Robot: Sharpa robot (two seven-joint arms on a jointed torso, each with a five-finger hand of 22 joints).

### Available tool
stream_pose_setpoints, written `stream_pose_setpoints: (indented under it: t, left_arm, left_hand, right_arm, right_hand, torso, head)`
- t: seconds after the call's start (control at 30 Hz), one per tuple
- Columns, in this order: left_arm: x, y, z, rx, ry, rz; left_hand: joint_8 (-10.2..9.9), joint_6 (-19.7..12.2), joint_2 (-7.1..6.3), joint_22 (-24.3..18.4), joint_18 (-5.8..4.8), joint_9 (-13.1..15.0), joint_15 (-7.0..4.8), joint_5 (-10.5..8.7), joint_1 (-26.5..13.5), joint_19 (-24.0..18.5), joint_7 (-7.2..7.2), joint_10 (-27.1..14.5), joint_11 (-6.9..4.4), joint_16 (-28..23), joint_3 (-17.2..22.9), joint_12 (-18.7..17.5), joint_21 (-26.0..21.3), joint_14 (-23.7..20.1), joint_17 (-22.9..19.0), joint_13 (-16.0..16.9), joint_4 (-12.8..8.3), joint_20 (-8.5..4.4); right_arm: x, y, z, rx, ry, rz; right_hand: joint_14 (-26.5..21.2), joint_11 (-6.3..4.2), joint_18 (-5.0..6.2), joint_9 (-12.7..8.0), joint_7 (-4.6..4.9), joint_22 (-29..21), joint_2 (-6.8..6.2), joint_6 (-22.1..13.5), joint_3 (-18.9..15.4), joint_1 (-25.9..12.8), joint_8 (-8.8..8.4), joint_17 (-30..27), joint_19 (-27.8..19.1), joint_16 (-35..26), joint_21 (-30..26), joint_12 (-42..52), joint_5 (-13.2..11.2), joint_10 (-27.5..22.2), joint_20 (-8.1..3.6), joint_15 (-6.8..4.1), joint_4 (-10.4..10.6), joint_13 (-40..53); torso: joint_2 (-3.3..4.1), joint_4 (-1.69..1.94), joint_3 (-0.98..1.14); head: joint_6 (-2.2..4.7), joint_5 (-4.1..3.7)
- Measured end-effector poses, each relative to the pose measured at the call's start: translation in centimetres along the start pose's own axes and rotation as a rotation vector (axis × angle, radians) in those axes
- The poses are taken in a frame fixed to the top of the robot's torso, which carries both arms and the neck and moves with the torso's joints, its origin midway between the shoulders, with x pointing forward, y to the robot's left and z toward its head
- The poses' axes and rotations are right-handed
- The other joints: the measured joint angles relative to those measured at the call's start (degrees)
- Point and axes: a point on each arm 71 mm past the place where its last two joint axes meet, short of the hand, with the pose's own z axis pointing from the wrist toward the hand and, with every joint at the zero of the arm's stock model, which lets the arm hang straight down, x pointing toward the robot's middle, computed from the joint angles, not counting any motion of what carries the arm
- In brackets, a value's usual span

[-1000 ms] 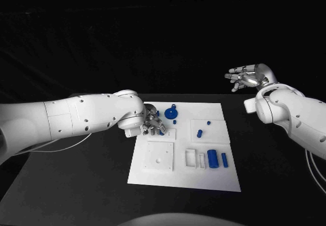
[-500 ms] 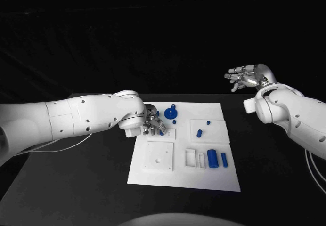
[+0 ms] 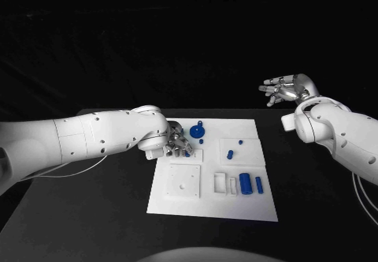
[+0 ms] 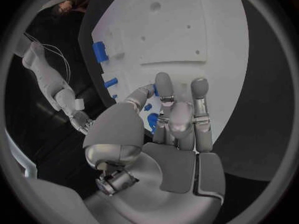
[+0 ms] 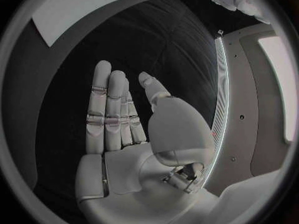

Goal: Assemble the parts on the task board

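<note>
Blue parts (image 3: 246,183) are lying on the white board (image 3: 212,204) mid-worktop while the left hand (image 3: 176,145) is curling its fingers (image 4: 163,88) near the board's far-left corner, grip unclear, and should be closing squarely; the right hand (image 3: 287,89) is hovering empty, spread.

Left hand (image 3: 176,145) curled; right hand (image 3: 287,89) open, raised

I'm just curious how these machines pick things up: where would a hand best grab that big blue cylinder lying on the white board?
Probably from above, across its middle: the large blue cylinder lies flat on the task board, its long rounded sides exposed.
</note>
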Motion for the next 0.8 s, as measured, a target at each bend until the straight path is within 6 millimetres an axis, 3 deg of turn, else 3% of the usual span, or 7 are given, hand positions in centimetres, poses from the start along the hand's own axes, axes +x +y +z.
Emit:
stream_pose_setpoints:
  t: [0.13,0.33,0.37,0.4,0.47,0.6,0.8]
  left_arm:
    - [-0.1,0.1,0.0,0.004,-0.003,-0.003]
    - [-0.1,0.3,0.0,0.010,-0.005,-0.008]
    - [-0.1,0.4,0.1,0.009,-0.005,-0.008]
    - [-0.1,0.5,0.1,0.009,-0.005,-0.009]
    - [-0.1,0.6,0.1,0.010,-0.005,-0.010]
    - [-0.1,0.8,0.1,0.008,-0.005,-0.012]
    - [-0.1,1.1,0.0,0.007,-0.008,-0.017]
  left_hand:
    - [-0.2,0.0,-0.62,0.2,0.01,-0.1,0.07,-2.76,1.1,0.3,0.00,0.0,0.01,0.0,-0.3,0.0,-0.7,-0.1,-0.3,0.0,0.3,-0.16]
    - [-0.3,0.6,-2.02,0.5,0.04,-0.7,-0.14,-7.08,2.5,0.5,-0.61,0.0,0.01,-0.3,-2.7,0.0,-1.5,-0.3,-0.7,0.0,4.6,-0.39]
    - [-0.3,5.4,-2.82,0.6,0.04,-0.8,-0.21,-7.65,2.3,0.5,-3.66,-0.1,-0.08,-0.3,-2.9,0.0,-1.7,-0.4,-0.8,0.0,5.6,-0.39]
    - [-0.1,7.7,-3.34,0.6,0.04,-0.9,-0.47,-8.17,2.3,0.7,-5.43,-1.1,-1.12,-0.3,-3.1,0.0,-1.7,-0.6,-0.9,0.0,6.2,-0.59]
    - [-0.1,8.5,-4.48,0.8,0.04,-1.1,-0.48,-9.17,3.0,0.7,-6.62,-1.5,-1.46,-0.5,-3.3,0.0,-2.2,-0.6,-0.9,0.0,8.5,-0.58]
    - [-0.1,8.5,-5.72,1.1,0.03,-1.2,-0.48,-10.25,3.6,0.9,-6.68,-1.5,-1.50,-0.7,-3.8,0.0,-2.6,-0.6,-1.0,0.0,11.0,-0.78]
    - [-0.1,8.6,-6.10,1.1,0.03,-1.2,-0.48,-10.91,3.9,1.3,-6.78,-1.5,-1.50,-0.7,-4.1,0.0,-3.1,-0.6,-1.0,0.0,12.5,-0.79]
  right_arm:
    - [0.0,0.0,0.0,0.000,0.000,0.000]
    - [-0.1,-0.1,0.0,0.001,-0.001,-0.001]
    - [-0.1,-0.1,0.0,0.001,-0.001,-0.001]
    - [-0.1,-0.1,0.0,0.002,-0.001,-0.001]
    - [-0.1,-0.1,0.0,0.002,-0.001,-0.001]
    - [-0.1,-0.2,-0.1,0.002,-0.002,-0.001]
    - [-0.1,-0.2,-0.1,0.003,-0.002,-0.002]
  right_hand:
    - [0.0,0.19,0.01,0.0,0.01,-0.1,0.00,0.0,0.0,0.0,0.00,0.0,0.0,0.0,0.0,0.0,0.0,-0.2,0.00,0.00,0.0,0.0]
    - [0.0,0.20,0.01,0.0,0.03,-0.2,0.00,0.0,0.0,0.0,0.00,-0.1,0.0,0.0,0.0,0.0,0.0,-0.2,0.00,0.02,0.0,0.0]
    - [-0.2,0.20,0.00,0.0,0.11,-0.2,0.00,-0.1,0.0,0.0,0.00,-0.1,0.0,0.0,0.0,0.0,0.0,-0.2,0.00,0.15,0.0,0.0]
    - [-0.2,0.20,0.00,0.0,0.18,-0.2,0.00,-0.2,0.0,0.0,0.00,-0.1,0.0,0.0,0.0,0.0,0.0,-0.2,0.00,0.16,0.0,0.0]
    - [-0.2,0.20,0.00,0.0,0.19,-0.3,0.00,-0.2,-0.1,0.0,0.00,-0.2,0.0,0.0,0.0,0.0,0.0,-0.2,0.00,0.15,0.1,0.0]
    - [-0.2,0.40,0.00,0.0,0.19,-0.3,0.00,-0.2,-0.2,0.0,0.00,-0.3,0.0,0.0,0.0,0.0,0.0,-0.4,0.00,0.16,0.2,0.0]
    - [-0.2,0.40,0.00,0.0,0.19,-0.4,0.00,-0.2,-0.2,0.0,0.00,-0.3,0.0,0.0,0.0,0.0,0.0,-0.4,0.00,0.16,0.2,0.0]
  torso:
    - [0.00,0.03,-0.03]
    - [0.00,0.06,-0.06]
    - [0.00,0.06,-0.07]
    - [0.00,0.06,-0.08]
    - [0.00,0.06,-0.08]
    - [0.01,0.05,-0.07]
    - [0.01,0.03,-0.04]
  head:
    - [0.08,-0.15]
    - [0.16,-0.28]
    - [0.18,-0.29]
    - [0.18,-0.29]
    - [0.19,-0.30]
    - [0.22,-0.30]
    - [0.24,-0.34]
